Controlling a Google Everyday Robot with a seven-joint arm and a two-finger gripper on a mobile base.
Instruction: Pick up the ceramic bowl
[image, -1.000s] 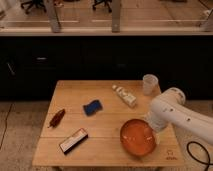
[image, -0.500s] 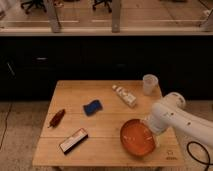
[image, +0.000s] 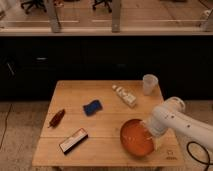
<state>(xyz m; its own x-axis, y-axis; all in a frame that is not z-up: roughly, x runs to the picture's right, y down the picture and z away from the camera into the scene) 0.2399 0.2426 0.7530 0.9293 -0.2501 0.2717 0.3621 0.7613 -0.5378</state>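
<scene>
At the front right of the table (image: 107, 130) sits the bowl (image: 134, 140), orange-red and glossy inside, upright on the wood and close to the front edge. The white arm (image: 175, 117) reaches in from the right and bends down over it. The tool (image: 149, 132) is at the bowl's right rim, low against it; whether it is apart, together or clamped on the rim I cannot tell, since the arm's wrist covers it.

Compared with a second ago, the arm's rounded elbow sits lower and the tool has sunk closer to the rim. The bowl lies in the same spot as before.

The other things have not moved. A cup (image: 149, 84) stands at the back right corner, and a bottle (image: 124, 95) lies on its side just left of it. A blue sponge (image: 92, 107) is near the middle, a reddish-brown packet (image: 56, 118) lies at the left edge, and a flat box (image: 73, 140) rests at the front left.
</scene>
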